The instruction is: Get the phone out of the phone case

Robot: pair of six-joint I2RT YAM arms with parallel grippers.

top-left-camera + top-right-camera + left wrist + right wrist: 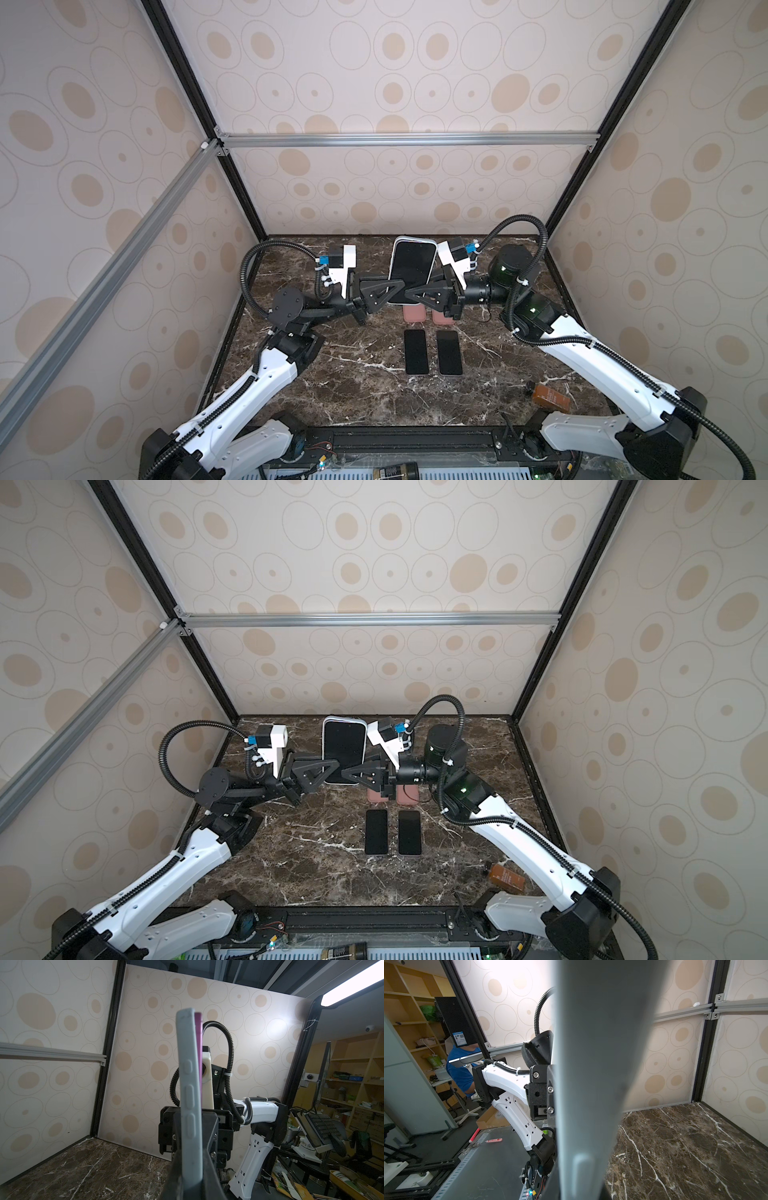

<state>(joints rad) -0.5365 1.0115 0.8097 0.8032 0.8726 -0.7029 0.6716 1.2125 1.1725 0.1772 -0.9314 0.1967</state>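
Two narrow grips, left gripper and right gripper, pinch the phone case aloft; pull unevenly and you may drop the phone onto the marble table.

- Phones, three: two bare ones lie flat side by side mid-table, the left phone and the right phone. The third, the held phone, is up in the air toward 12 o'clock.
- Cases, three: one pale case is on the held phone. Two pink ones lie flat just on the 12 o'clock side of the bare pair, the left pink case and the right pink case, both partly hidden.
- Bottles, one: an amber bottle at about 4 o'clock.
- Arms, two: left arm, right arm.
- Grippers, two: left gripper, right gripper.
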